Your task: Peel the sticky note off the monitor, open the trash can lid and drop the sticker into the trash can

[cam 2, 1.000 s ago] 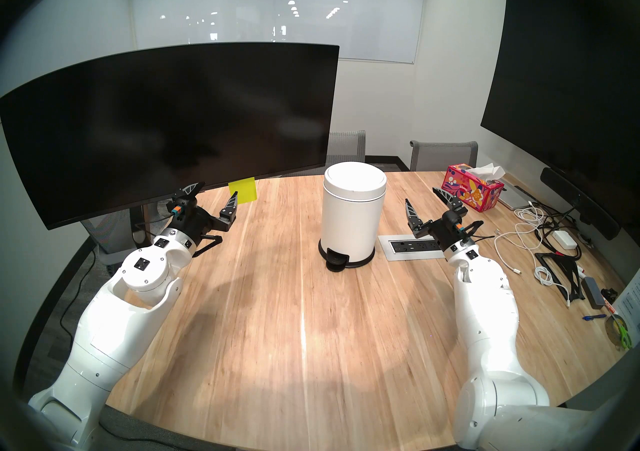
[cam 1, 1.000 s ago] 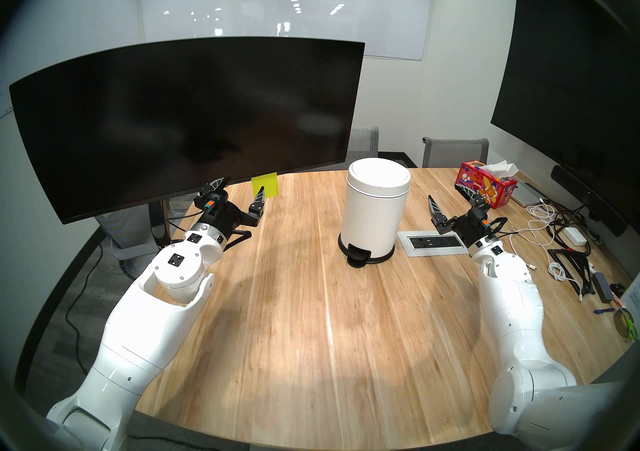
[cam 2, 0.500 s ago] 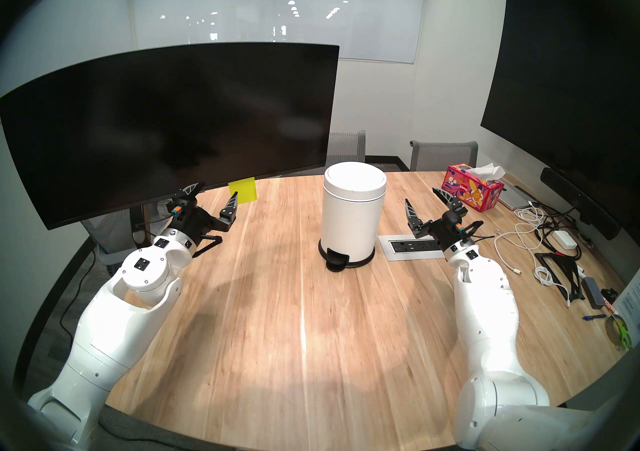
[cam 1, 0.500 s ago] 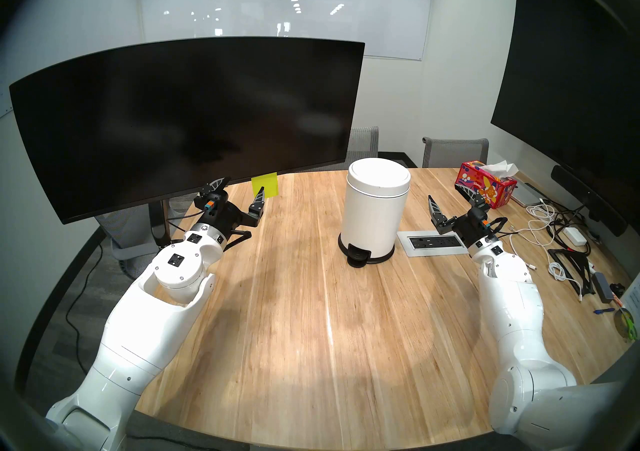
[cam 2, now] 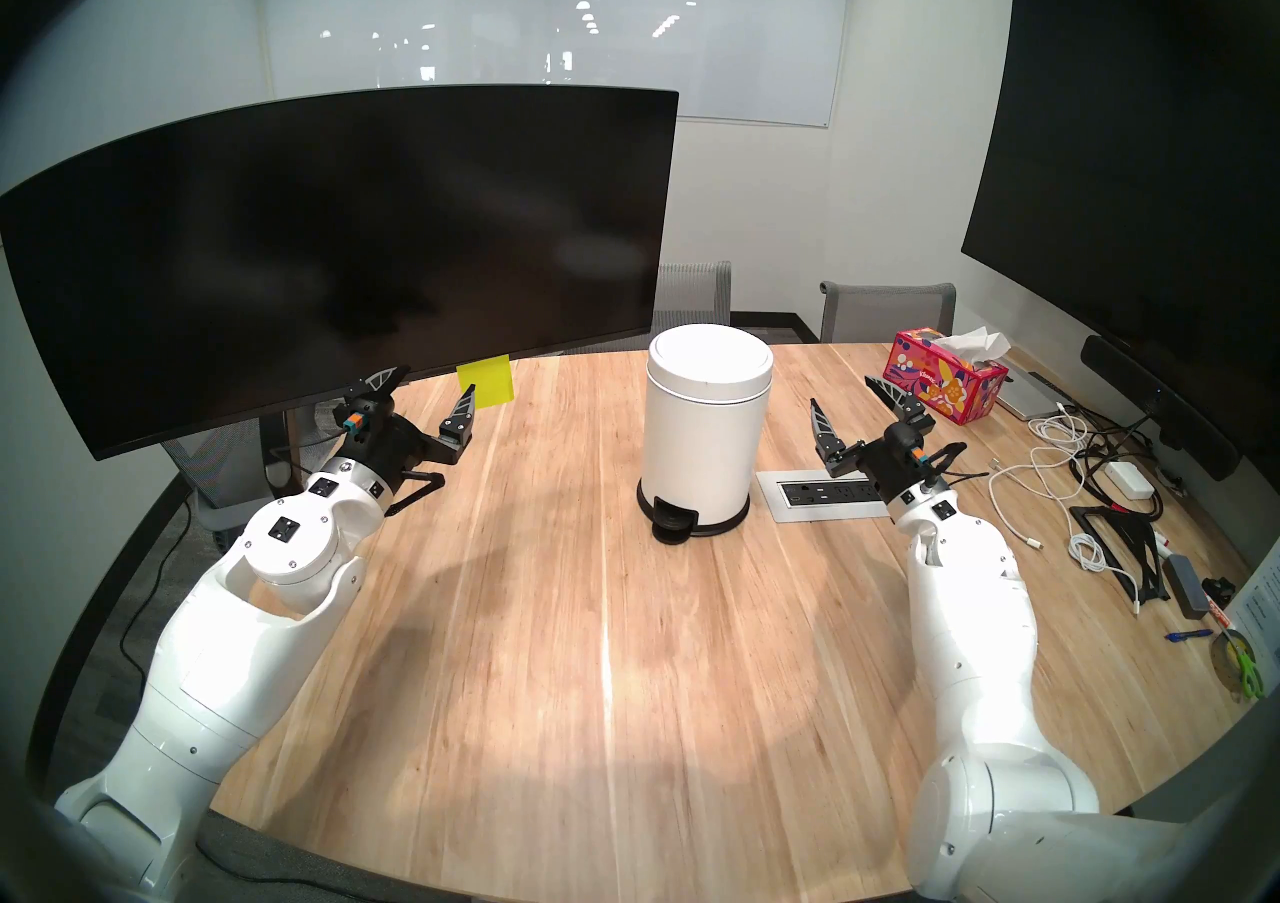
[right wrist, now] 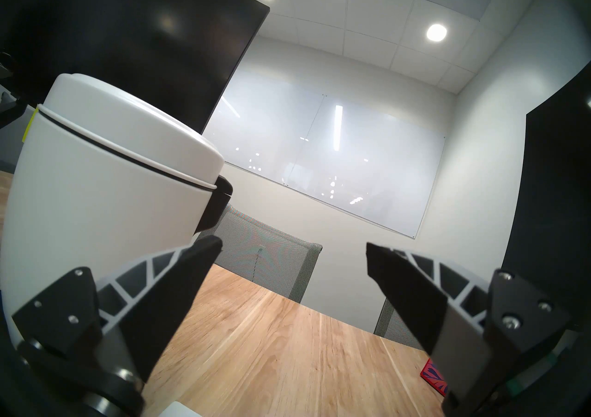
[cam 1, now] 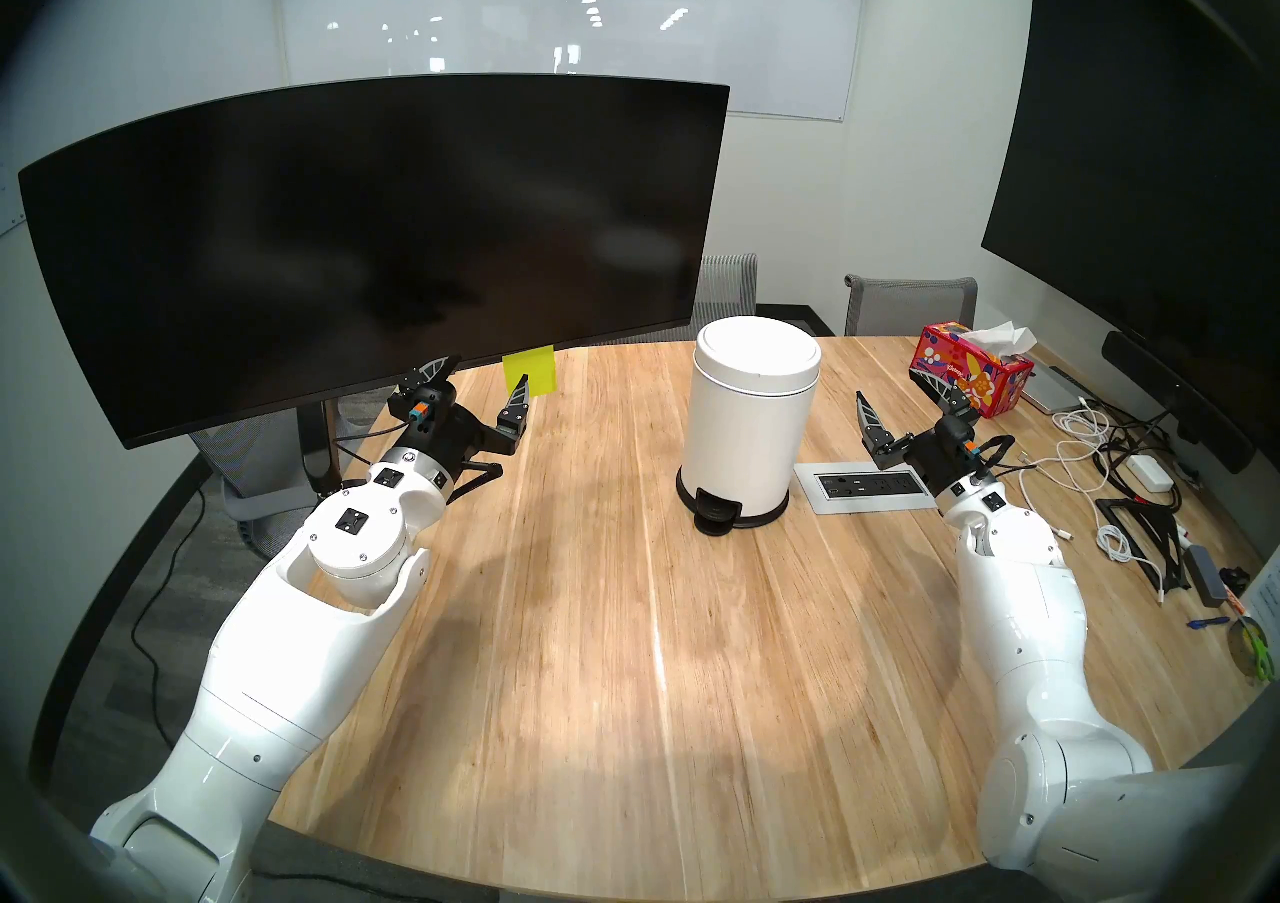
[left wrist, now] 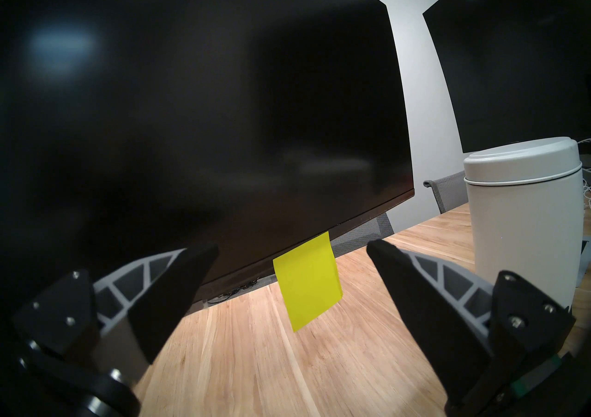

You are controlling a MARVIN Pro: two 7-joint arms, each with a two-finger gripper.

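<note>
The sticky note (cam 1: 530,370) hangs from the lower edge of the monitor (cam 1: 388,236), stuck by its top strip, its yellow-green square dangling free below the bezel and above the counter (cam 1: 623,603). In the left wrist view the sticky note (left wrist: 307,280) sits between the two fingers and a little beyond them, tilted, touched by neither.

The left gripper (cam 1: 478,389) is spread wide, one finger up by the monitor's bottom edge, the other just in front of the note's lower corner as seen from the head. It grips nothing.

To the right of the note stands the trash can (cam 1: 751,437), upright on the counter, with the trash can lid (cam 1: 758,354) down and seated on its rim. Its black pedal faces the robot.

The right gripper (cam 1: 900,406) hovers on the far side of the can, near it but apart, fingers spread and empty. From the right wrist view the trash can (right wrist: 96,182) fills the left side, lid shut, and a sliver of yellow-green shows past its edge.

Behind that gripper lies a red patterned tissue box (cam 1: 973,378), and a power outlet plate (cam 1: 862,486) is set into the counter just beside the can. White cables (cam 1: 1080,437) trail at the right, below a large flat screen (cam 1: 1136,188).
</note>
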